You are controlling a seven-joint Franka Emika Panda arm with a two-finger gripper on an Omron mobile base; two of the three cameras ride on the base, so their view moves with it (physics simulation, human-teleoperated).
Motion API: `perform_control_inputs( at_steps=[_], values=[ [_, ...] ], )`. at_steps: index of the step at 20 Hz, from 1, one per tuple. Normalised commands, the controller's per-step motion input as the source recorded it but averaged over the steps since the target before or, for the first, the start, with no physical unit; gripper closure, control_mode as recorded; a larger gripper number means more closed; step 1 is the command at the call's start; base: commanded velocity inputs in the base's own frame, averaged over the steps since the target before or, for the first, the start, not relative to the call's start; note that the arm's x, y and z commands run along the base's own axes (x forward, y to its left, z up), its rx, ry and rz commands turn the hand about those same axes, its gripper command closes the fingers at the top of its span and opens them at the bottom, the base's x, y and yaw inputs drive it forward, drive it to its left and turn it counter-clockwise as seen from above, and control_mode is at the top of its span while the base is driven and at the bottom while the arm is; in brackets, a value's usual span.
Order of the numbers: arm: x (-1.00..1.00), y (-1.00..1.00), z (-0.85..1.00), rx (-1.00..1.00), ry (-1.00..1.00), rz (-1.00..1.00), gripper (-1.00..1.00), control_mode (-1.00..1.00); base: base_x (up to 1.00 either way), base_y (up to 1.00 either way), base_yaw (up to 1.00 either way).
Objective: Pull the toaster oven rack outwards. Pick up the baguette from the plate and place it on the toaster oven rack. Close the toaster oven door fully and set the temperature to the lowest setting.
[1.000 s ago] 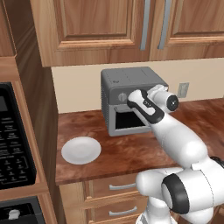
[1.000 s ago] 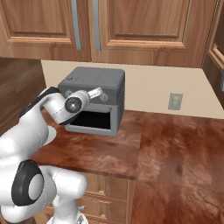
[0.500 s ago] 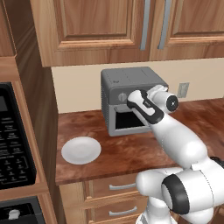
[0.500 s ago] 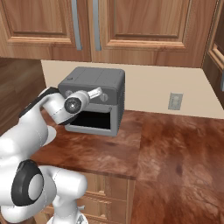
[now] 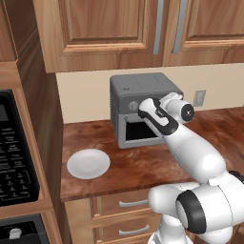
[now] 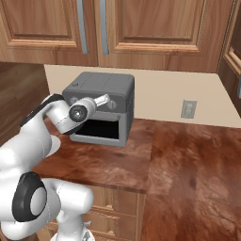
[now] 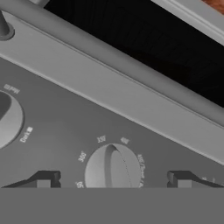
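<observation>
Gripper [image 7: 113,180] stood spread wide, grasping nothing, with the temperature knob [image 7: 112,165] directly ahead between its fingertips. That knob sat on the toaster oven [image 5: 143,95] panel beside the closed toaster oven door [image 7: 131,94].

Reddish-brown wooden counter [image 5: 143,167], toaster oven [image 5: 143,90] at back, white plate [image 5: 88,163] front-left

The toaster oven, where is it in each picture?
Left base view: the toaster oven sits just above the middle, against the wall, partly behind the arm.
Right base view: it is left of centre, on the counter's back edge.
Hand view: its front panel is seen close up, upside down.
Shared landmark: the middle knob, at the bottom here, with the toaster oven door above it.
</observation>
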Motion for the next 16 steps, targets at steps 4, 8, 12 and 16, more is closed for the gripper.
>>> perform_control_inputs(
  at_steps=[4, 8, 12, 16],
  values=[
    [0.0, 0.0, 0.0, 0.0, 0.0, 0.0, -1.0, -1.0, 0.0, 0.0, 0.0],
    [0.0, 0.0, 0.0, 0.0, 0.0, 0.0, -1.0, -1.0, 0.0, 0.0, 0.0],
    [0.0, 0.0, 0.0, 0.0, 0.0, 0.0, -1.0, -1.0, 0.0, 0.0, 0.0],
    [0.0, -0.07, 0.0, 0.0, 0.0, 0.0, -1.0, -1.0, 0.0, 0.0, 0.0]
  ],
)
